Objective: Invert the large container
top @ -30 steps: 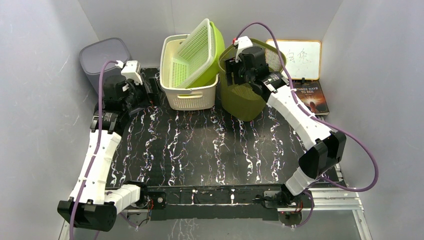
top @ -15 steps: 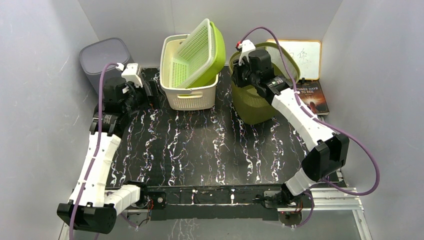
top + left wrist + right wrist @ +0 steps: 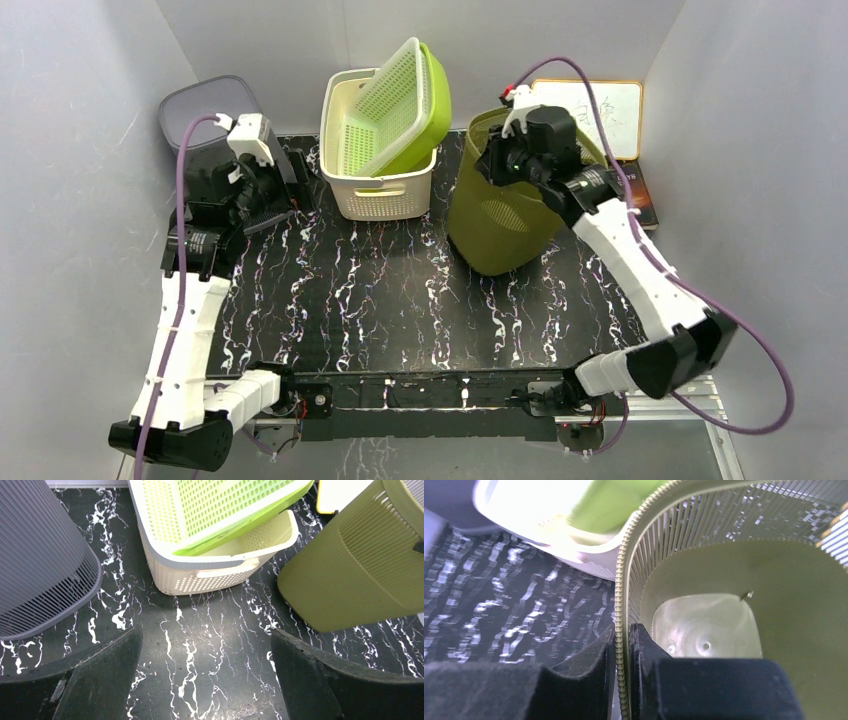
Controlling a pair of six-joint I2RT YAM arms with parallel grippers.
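Observation:
The large container is an olive-green ribbed bin [image 3: 497, 222] at the back right of the black marbled table. It leans, with its mouth tipped toward the back right and its base swung out to the front left. My right gripper [image 3: 497, 160] is shut on its near-left rim, one finger outside and one inside [image 3: 622, 635], and the inner wall [image 3: 774, 575] and pale bottom show beyond. My left gripper [image 3: 205, 645] hangs open over bare tabletop at the back left, holding nothing, with the olive bin [image 3: 350, 575] off to its right.
A cream basket [image 3: 383, 195] at the back centre holds a light-green perforated basket [image 3: 402, 95] leaning in it, close to the bin's left. A grey bin [image 3: 197, 112] stands at the back left. A whiteboard [image 3: 612, 112] and a book [image 3: 632, 198] lie behind the right arm.
My right gripper closed on the olive bin's rim and moved right, tipping the bin from upright to leaning. My left arm shifted slightly left and back.

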